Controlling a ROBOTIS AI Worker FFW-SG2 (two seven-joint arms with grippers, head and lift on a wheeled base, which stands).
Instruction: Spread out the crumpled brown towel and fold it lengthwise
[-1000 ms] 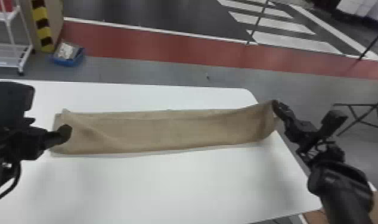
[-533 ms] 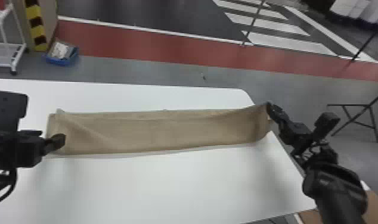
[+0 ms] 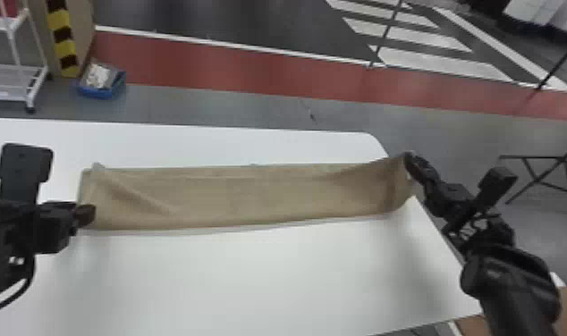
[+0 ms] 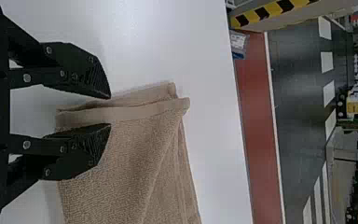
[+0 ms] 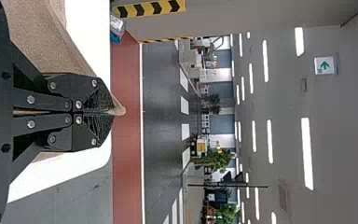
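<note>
**Both ends need an even hold before the strip is straightened**

The right end effector (image 5: 113,113) has its fingers together, clamped on a corner of the brown towel (image 3: 242,196). In the head view that grip sits between 2 and 3 o'clock from the towel's middle, drawing the corner up near the side edge of the tabletop (image 3: 260,277). The left end effector (image 4: 110,111) is at about 9 o'clock, fingers apart over the doubled end; the edge of the cloth lies between them.

The step in hand looks like taking the second end, so the strip can be pulled true. The left should go low, square to the hem (image 4: 140,111), and pinch every layer near the corner between 8 and 9 o'clock; a shallow bite could catch only the top layer and skew the rest. The right is best kept steady meanwhile, as a tug there would drag the loose end towards 3 o'clock.

Once both hold, a gentle, level pull should ease out the slanting crease (image 3: 139,196) at 9 o'clock. Soft cloth like this will probably sag between the grips, so tension matters more than height. Lay the long edges parallel before letting go, lowering both ends together.
</note>
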